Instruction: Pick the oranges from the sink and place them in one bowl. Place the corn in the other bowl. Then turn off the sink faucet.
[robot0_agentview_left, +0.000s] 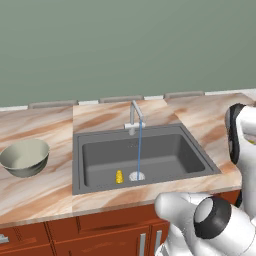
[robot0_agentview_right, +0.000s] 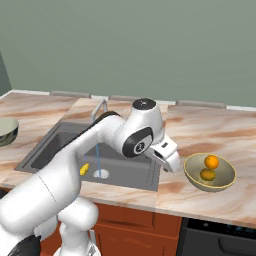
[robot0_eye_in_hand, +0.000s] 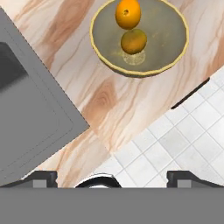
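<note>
The corn (robot0_agentview_left: 119, 176) lies on the sink (robot0_agentview_left: 95, 185) floor at nine o'clock of the drain, so the empty tool (robot0_eye_in_hand: 112, 177), jaws wide apart near the olive bowl (robot0_agentview_right: 226, 181) holding both oranges (robot0_agentview_right: 211, 161), should move across to the sink, then descend over the cob.

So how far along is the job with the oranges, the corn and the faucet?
Done: both oranges lie in the olive bowl on the counter right of the sink. In hand: nothing; the gripper hangs beside that bowl, jaws open and empty. Left: the corn lies in the sink near the drain, the pale bowl holds nothing visible, and water runs from the faucet.
</note>
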